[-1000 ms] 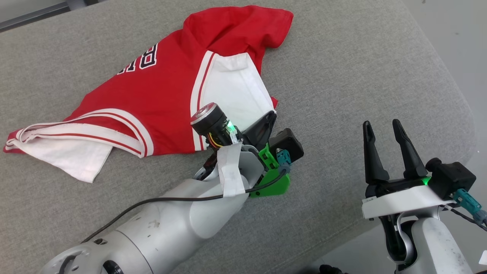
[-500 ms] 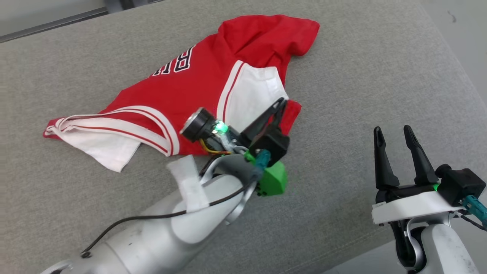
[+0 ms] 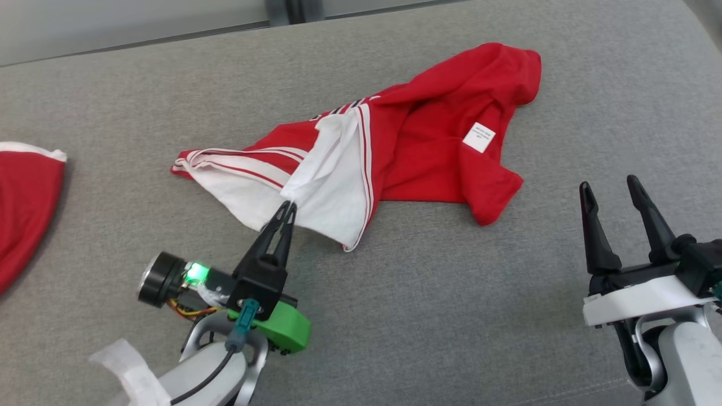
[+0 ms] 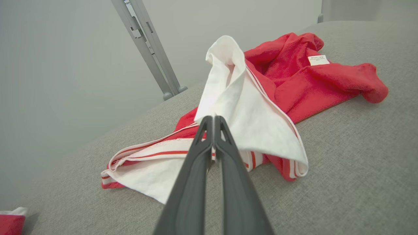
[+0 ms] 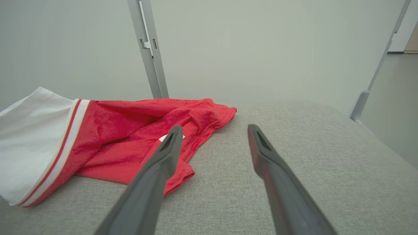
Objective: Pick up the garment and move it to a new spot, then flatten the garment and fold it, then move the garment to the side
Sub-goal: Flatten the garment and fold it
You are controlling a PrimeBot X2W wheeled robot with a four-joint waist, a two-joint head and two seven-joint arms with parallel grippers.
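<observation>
**Red-and-white jersey garment (image 3: 428, 146) pinched by my left gripper (image 3: 287, 210): relocation step**

Grey woven upholstery cushion (image 3: 451, 293) carries the garment, which lies crumpled near the middle of the head view. Its red body is toward the far right and its white striped panel (image 3: 333, 192) is nearer the robot. My left gripper's two dark fingers are pressed together on the near edge of that white panel. In the left wrist view the cloth rises beyond the tips into a peaked fold, while the rest trails on the cushion. My right gripper (image 3: 608, 183) stands well apart at the lower right, fingers spread and holding nothing. A small white care label (image 3: 479, 137) faces up on the red cloth, so I judge that part to be turned inside out. A second red cloth with a white hem (image 3: 22, 203) lies at the left edge, apart from the work.

Step in hand, as I judge it: the first, picking up and moving the garment. Flattening, folding and setting aside are not yet done. The next move calls for carrying the pinched panel to a bare patch of cushion without the cloth slipping from the tips. The right gripper must then take a second corner to spread the garment.
</observation>
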